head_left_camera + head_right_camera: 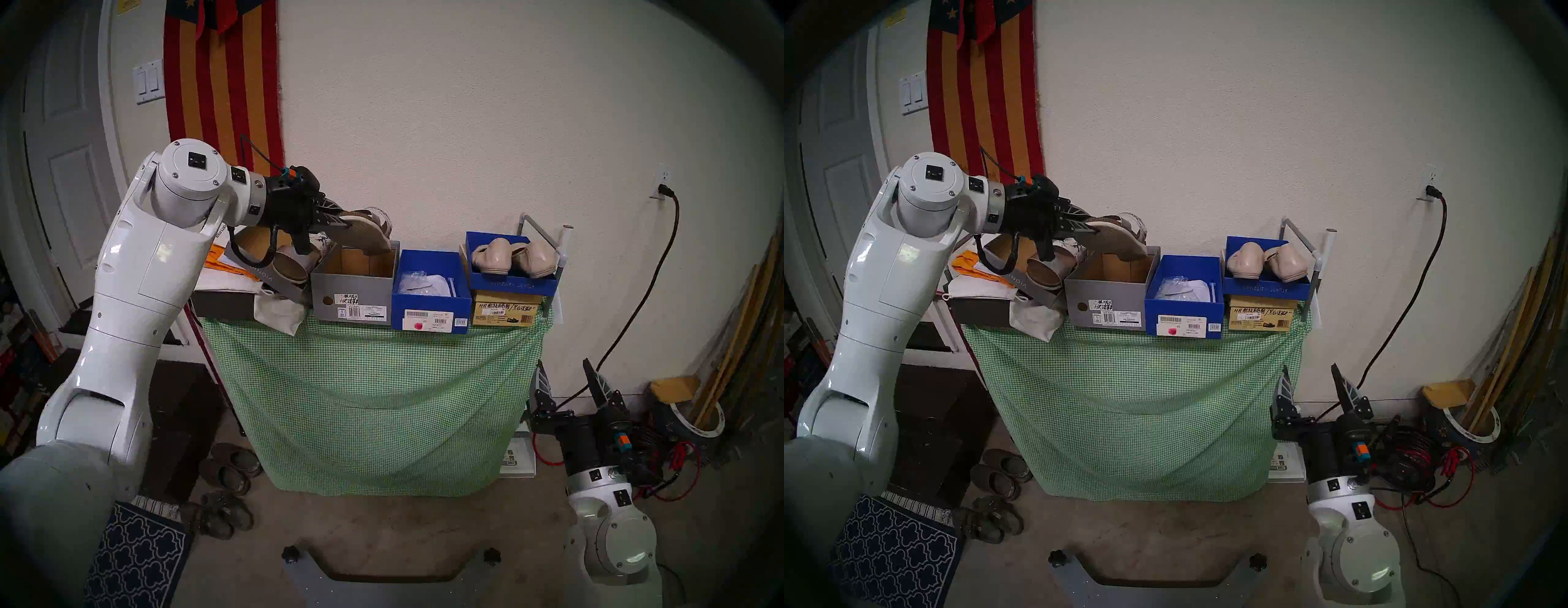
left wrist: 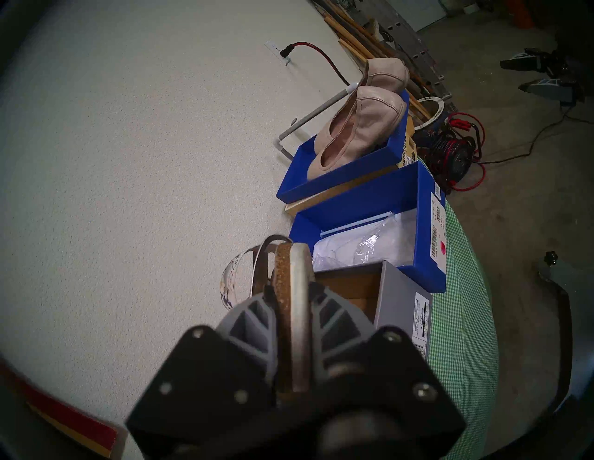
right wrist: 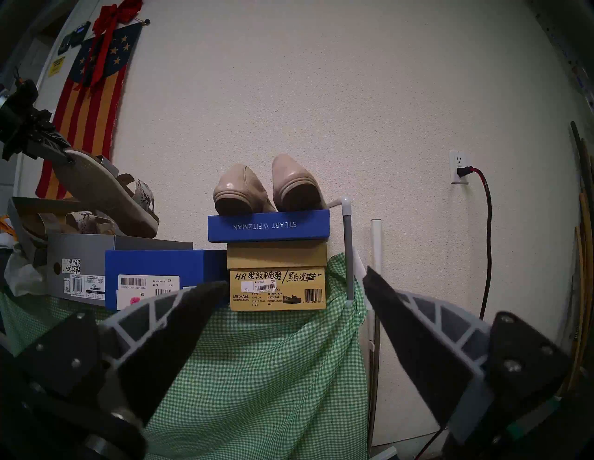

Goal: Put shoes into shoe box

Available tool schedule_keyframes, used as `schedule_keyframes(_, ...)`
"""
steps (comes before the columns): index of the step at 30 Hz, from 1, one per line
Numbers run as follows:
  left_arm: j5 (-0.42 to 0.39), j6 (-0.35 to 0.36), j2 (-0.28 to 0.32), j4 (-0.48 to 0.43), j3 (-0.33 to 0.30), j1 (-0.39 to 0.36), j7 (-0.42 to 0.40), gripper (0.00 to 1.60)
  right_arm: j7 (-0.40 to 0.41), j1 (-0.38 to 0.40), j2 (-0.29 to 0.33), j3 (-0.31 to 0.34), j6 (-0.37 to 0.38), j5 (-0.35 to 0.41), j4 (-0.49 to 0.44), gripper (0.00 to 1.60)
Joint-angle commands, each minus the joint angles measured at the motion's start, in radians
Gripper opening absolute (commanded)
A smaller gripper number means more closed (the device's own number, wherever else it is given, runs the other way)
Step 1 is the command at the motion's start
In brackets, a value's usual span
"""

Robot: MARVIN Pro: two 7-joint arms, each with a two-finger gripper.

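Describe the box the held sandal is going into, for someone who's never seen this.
On the green-checked table, three boxes face front. It's the leftmost, a grey box with a bare cardboard interior, under the sandal; its neighbours are blue and tan.

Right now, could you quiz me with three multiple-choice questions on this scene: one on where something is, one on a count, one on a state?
1. Where are the beige ballet flats?
A. in the blue lid atop the tan box
B. on the floor
C. in the grey box

2. How many open shoe boxes stand in front on the green checked cloth?
A. one
B. two
C. five

3. What is the left claw doing?
A. hanging open and empty
B. gripping a cork-soled sandal
C. holding a lid

Answers: 1 A, they sit in the blue lid; 2 B, the grey box and the blue box; 3 B, its fingers clamp the sole above the grey box.
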Motion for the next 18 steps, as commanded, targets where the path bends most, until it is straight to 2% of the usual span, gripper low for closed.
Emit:
schedule_keyframes(1,0.035,0.000,-0.034,0.042,0.035,-0.041,0.032,0.00,-0.002,0.003,-0.002,-0.002,0.000,-0.003,-0.005,1.60)
schedule_keyframes(7,0.138,-0.042,-0.062,0.195,0.115,-0.125,0.109,0.00,-0.001,0.003,-0.002,-0.002,0.000,-0.002,-0.004,1.60)
schedule_keyframes(8,0.172,-0.036,-0.057,0.173,0.122,-0.111,0.131,0.00,0.000,0.003,-0.002,-0.002,0.000,-0.002,-0.004,1.60)
schedule_keyframes(9,0.176,-0.051,-0.070,0.222,0.135,-0.136,0.143,0.00,0.000,0.003,-0.003,-0.002,0.000,-0.002,-0.004,1.60)
schedule_keyframes(12,0.224,-0.072,-0.089,0.290,0.162,-0.171,0.191,0.00,0.001,0.004,-0.003,-0.001,0.000,-0.002,-0.004,1.60)
schedule_keyframes(13,0.240,-0.068,-0.088,0.284,0.166,-0.170,0.208,0.00,0.001,0.004,-0.003,-0.001,0.000,-0.002,-0.004,1.60)
schedule_keyframes(15,0.288,-0.104,-0.099,0.336,0.198,-0.203,0.246,0.00,0.001,0.004,-0.003,-0.001,0.000,-0.002,-0.004,1.60)
schedule_keyframes(17,0.302,-0.125,-0.112,0.369,0.213,-0.223,0.263,0.00,0.002,0.004,-0.004,-0.001,0.000,-0.002,-0.004,1.60)
schedule_keyframes(18,0.322,-0.140,-0.122,0.368,0.201,-0.212,0.269,0.00,0.002,0.004,-0.004,-0.001,0.000,-0.002,-0.004,1.60)
